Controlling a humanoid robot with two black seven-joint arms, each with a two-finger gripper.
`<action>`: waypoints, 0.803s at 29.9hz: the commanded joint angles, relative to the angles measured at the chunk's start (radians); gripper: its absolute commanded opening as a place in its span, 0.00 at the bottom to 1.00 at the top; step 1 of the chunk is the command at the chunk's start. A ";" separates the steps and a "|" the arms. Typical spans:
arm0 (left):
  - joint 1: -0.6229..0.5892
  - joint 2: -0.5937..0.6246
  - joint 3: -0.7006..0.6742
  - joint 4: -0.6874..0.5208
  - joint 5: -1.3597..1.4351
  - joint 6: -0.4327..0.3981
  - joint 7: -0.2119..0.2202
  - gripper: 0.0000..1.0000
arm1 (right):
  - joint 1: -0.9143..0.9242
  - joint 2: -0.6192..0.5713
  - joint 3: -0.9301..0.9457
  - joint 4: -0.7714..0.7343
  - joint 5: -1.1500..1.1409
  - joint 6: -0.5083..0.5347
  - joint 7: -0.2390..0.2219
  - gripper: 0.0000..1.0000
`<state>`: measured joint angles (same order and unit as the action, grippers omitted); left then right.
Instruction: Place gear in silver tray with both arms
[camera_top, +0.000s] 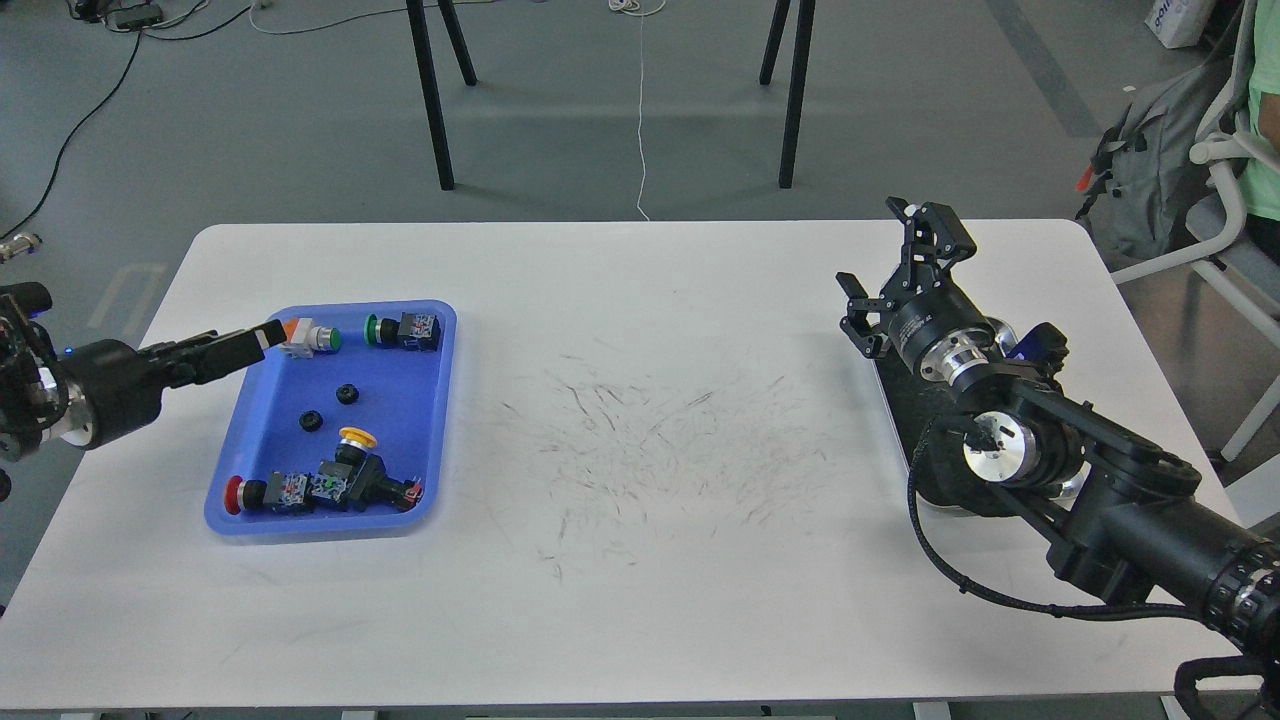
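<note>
Left gripper (268, 334): raised well above the far-left corner of the blue tray (437, 420), seen edge-on, so I cannot tell whether my fingers are apart or together; it holds nothing that I can see
Left tip: well above the orange-capped button switch (308, 337), not touching it
Right gripper (900, 270): fingers spread apart and empty, raised above the far end of the silver tray (1075, 484)
Silver tray: on the right side of the white table (640, 300), mostly hidden under my right arm; only a dark bottom and a shiny bit of rim peek out near the wrist
Gears: two small black toothed rings, the upper gear (347, 394) and the lower gear (311, 421), lie apart on bare blue floor in the middle of the blue tray
Other parts: a green-capped switch (402, 330) at the far side, a cluster of red and yellow button switches (325, 484) along the near rim
Why the spacing matters: source and goal sit well apart at opposite ends, which I judge is why both arms are asked for, left to pick, right to receive over the middle
Why my right waits open: likely posed ready for a handover
Stage: picking not yet done, neither gear lifted
Risk: each gear is flat and small, so a shallow approach may skid it
</note>
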<state>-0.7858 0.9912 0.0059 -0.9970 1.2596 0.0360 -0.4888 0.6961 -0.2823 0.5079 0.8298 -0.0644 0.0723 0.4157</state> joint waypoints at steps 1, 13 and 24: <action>-0.003 0.000 -0.001 0.035 0.049 -0.001 0.000 1.00 | 0.000 -0.001 0.000 0.000 0.000 0.000 0.000 1.00; 0.011 -0.138 0.008 0.136 0.150 0.025 0.000 0.95 | -0.004 -0.001 -0.002 0.000 0.000 0.001 0.002 1.00; 0.011 -0.186 0.058 0.164 0.188 0.056 0.000 0.86 | -0.003 0.000 -0.005 -0.005 -0.002 0.000 0.000 1.00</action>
<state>-0.7734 0.8091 0.0502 -0.8271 1.4383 0.0793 -0.4887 0.6919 -0.2839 0.5035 0.8269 -0.0657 0.0735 0.4165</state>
